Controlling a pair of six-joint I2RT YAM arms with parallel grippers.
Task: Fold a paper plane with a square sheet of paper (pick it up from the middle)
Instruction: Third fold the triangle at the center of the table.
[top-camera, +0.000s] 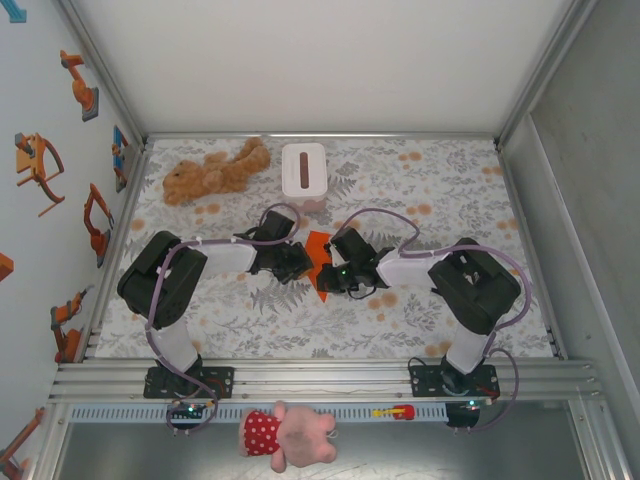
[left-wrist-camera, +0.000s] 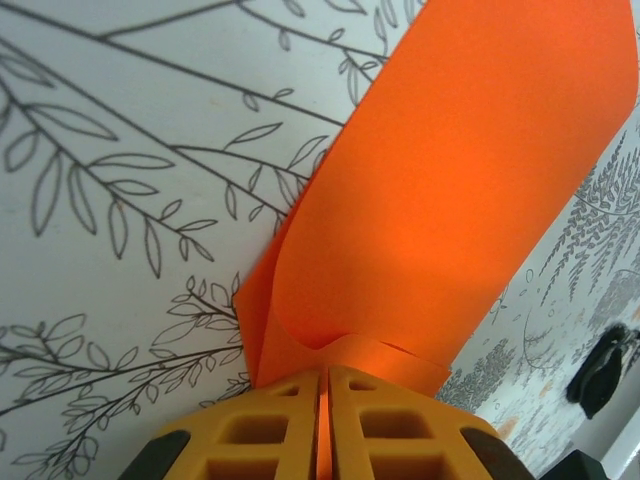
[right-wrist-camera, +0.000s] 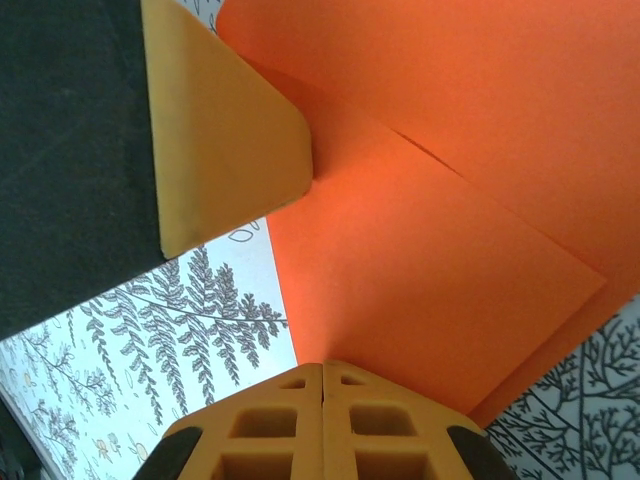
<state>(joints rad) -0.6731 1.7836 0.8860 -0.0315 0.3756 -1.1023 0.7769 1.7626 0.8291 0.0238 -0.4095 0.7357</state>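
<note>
Left pincer (left-wrist-camera: 322, 395) is slightly open at the near edge of the folded orange paper (left-wrist-camera: 450, 200); orange shows in its slit. Right pincer (right-wrist-camera: 322, 395) is shut at another edge, maybe nipping it. From above, both arms hide most of the paper, which sits mid-table (top-camera: 450, 300) near the white tissue box (top-camera: 303, 170).

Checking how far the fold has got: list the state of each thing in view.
square sheet of paper: partly folded, layers overlapping, with grippers at both sides.
left gripper: slightly open at the paper.
right gripper: shut on the paper's edge.
white tissue box: flat on the table, slot up.
teddy bear: lying on the table.
pink plush toy: lying on the front ledge.
</note>
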